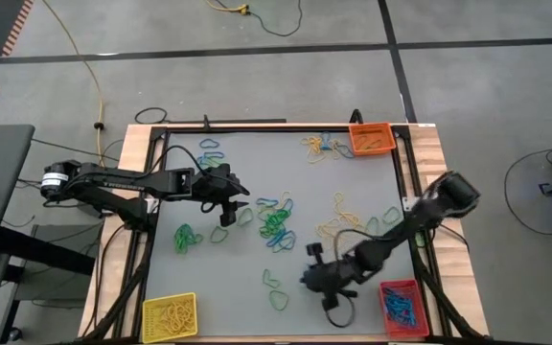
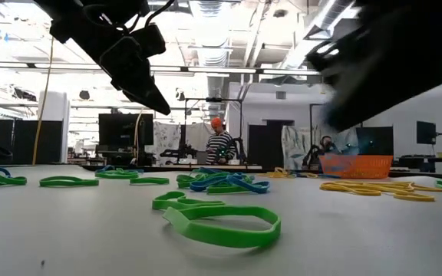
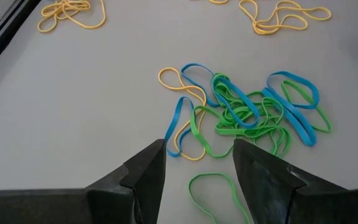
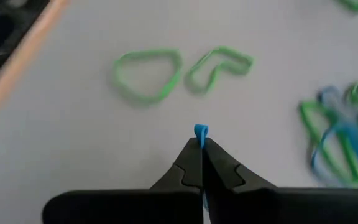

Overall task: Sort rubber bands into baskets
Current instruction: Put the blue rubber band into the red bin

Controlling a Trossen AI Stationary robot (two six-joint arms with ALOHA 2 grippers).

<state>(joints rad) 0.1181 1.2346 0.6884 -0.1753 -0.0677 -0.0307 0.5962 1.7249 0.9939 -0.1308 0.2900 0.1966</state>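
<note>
**Between closed jaws: a blue band held above the desk**

Between the tips of the right gripper [image 4: 201,144], pressed together, a small loop of a blue rubber band [image 4: 201,130] pokes out. Two green bands [image 4: 148,73] lie on the grey desk [image 1: 247,287] just beyond it. That gripper sits near the desk's front edge, close to the red basket [image 1: 401,307], which already holds blue bands.

Mid-desk lies a tangled cluster of green, blue and yellow bands [image 3: 253,115]. The left gripper [image 3: 197,165] hangs over the near side of this heap with its fingers [image 3: 148,174] spread apart and nothing between them; a single green band [image 3: 213,193] lies below the gap.

More yellow bands [image 1: 316,146] are scattered beside the orange basket [image 1: 372,139] at the far right corner. The yellow basket [image 1: 169,316], holding yellow bands, stands at the front left corner. Loose green bands [image 1: 185,237] lie on the left half of the desk.

Beyond the desk, a person in a striped top [image 2: 219,144] is in the room.
</note>
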